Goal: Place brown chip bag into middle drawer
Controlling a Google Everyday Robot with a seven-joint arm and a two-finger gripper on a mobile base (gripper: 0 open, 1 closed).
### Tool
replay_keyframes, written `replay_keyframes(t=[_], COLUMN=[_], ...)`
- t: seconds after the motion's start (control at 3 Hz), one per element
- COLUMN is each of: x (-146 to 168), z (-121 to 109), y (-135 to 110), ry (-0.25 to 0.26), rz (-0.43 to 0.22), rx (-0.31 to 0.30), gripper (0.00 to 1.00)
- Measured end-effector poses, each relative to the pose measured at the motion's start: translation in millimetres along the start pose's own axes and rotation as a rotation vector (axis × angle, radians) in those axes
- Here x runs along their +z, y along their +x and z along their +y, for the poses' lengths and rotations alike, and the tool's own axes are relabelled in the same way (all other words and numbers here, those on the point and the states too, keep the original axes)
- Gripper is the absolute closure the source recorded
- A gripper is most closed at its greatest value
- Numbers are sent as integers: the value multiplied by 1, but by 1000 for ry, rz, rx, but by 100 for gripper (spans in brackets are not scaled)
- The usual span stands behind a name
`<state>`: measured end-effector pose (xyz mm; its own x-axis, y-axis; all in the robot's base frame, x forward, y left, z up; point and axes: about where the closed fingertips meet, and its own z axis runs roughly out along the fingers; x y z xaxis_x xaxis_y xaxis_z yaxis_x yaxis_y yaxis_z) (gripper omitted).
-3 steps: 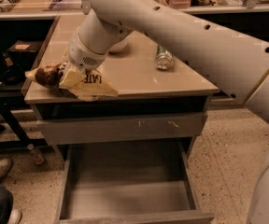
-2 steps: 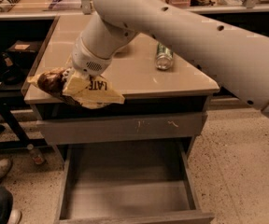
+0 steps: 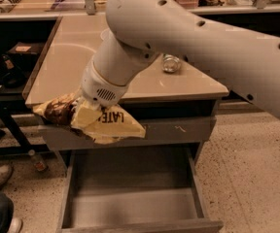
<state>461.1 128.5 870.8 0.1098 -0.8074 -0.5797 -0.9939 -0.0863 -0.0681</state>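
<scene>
The middle drawer (image 3: 130,208) is seen open, and its flat floor can be reached freely from above. Over it, the way is partly taken up by the end effector (image 3: 85,114), clamped on the brown chip bag (image 3: 106,125) just before the tabletop (image 3: 72,57) edge. A can (image 3: 171,63) is found well apart on the tabletop.

The surface (image 3: 72,62) is a smooth tan cabinet top with a darker rim, and its front edge runs just above the grey drawer front (image 3: 179,130). Directly on it lies a can (image 3: 171,63), on its side in the right half with its shiny end facing forward, well apart from the front-left corner. The tool (image 3: 84,111) is at that front-left corner, just off the edge, against the brown chip bag (image 3: 57,111).
</scene>
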Motion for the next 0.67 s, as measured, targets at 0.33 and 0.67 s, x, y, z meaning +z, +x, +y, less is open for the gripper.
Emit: replay_keyframes(t=[0.33,0.67], x=[-2,6], z=[36,70], y=[12,32], ry=[-13,-43], rz=[5,46], rx=[72,140], gripper=[100,100])
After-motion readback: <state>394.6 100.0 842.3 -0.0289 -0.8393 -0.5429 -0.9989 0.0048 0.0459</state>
